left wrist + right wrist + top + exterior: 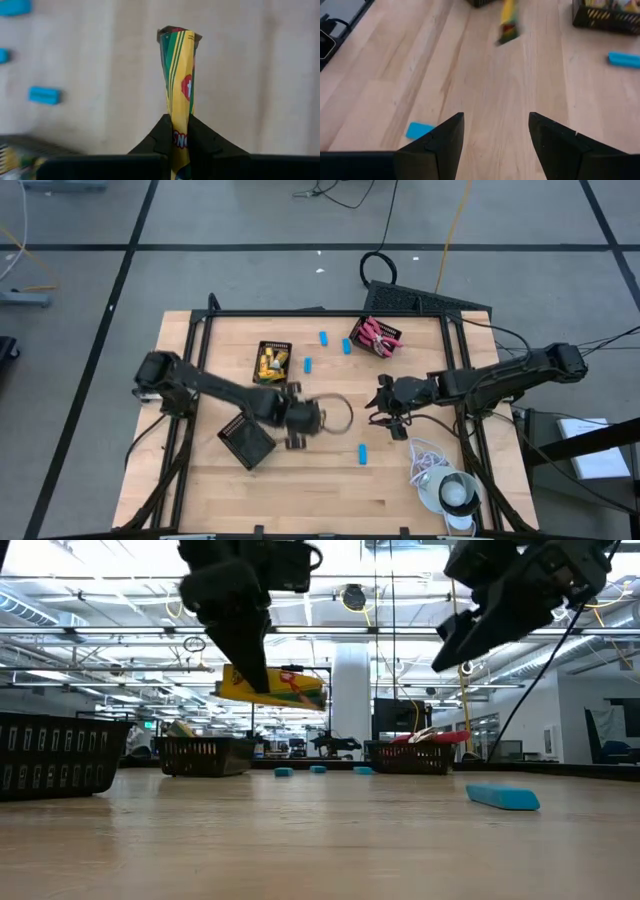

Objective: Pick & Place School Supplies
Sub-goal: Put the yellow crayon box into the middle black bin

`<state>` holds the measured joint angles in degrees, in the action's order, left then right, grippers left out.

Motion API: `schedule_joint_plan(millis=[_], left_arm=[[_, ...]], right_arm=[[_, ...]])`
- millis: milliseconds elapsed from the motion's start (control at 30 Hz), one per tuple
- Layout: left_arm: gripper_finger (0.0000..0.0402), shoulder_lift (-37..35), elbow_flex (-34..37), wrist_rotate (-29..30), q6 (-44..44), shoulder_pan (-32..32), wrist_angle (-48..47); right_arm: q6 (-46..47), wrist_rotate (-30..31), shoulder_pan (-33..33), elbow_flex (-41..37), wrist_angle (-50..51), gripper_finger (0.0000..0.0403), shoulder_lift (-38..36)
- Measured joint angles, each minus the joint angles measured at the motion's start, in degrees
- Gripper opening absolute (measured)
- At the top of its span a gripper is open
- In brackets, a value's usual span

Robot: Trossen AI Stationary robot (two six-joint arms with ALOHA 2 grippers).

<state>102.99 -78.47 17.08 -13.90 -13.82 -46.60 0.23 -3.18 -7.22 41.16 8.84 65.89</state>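
The table (200, 480) carried three trays. One tray (272, 361) sat at centre rear; another tray (375, 335) sat to its right, with three erasers (323, 338) between them. A third tray (246, 442) lay forward-left of the centre tray. A fourth eraser (362, 453) lay forward-right.

The left arm reaches from the left side toward the middle of the tabletop, its left hand (300, 420) raised clear of the surface, with both dark fingers (161, 135) pressed together on a thin yellow pack (179, 80) that sticks out beyond the fingertips. The right arm extends inward from the right edge, bent at the elbow, and carries the right hand (385, 405) above the surface near the centre, well apart from the left hand. Its two fingers (445, 142) stand spread wide with bare wood visible between them and nothing held.
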Motion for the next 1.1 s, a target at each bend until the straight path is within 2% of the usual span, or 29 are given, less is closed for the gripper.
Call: schedule_joint_plan(millis=[233, 367, 500, 667, 833, 1100], left_arm=[[0.0026, -11.62, 12.16, -0.81, 2.37, 11.8, 4.45], [0.0026, -20.73, 22.24, -3.92, 2.54, 20.84, 16.08], [0.0026, -26.66, 29.54, -9.92, 1.68, 30.21, 26.83], [0.0026, -27.06, 32.17, -14.04, -0.84, 38.55, 27.26], [0.0026, -26.43, 32.93, -13.04, -1.43, 41.13, 22.09], [0.0026, -26.33, 32.86, -12.59, -1.18, 42.79, 21.12]], right_arm=[[0.76, -0.07, -1.37, -4.18, -5.26, 0.0212, 0.04], [0.25, -0.08, -2.59, -4.99, -9.02, 0.0212, 0.02], [-0.53, -0.07, -3.43, -5.05, -11.69, 0.0212, 0.02], [-0.87, -0.05, -3.45, -5.05, -12.89, 0.0212, 0.02], [-0.87, -0.07, -3.44, -5.05, -13.53, 0.0212, 0.02], [-0.88, -0.05, -3.39, -5.05, -13.81, 0.0212, 0.02]])
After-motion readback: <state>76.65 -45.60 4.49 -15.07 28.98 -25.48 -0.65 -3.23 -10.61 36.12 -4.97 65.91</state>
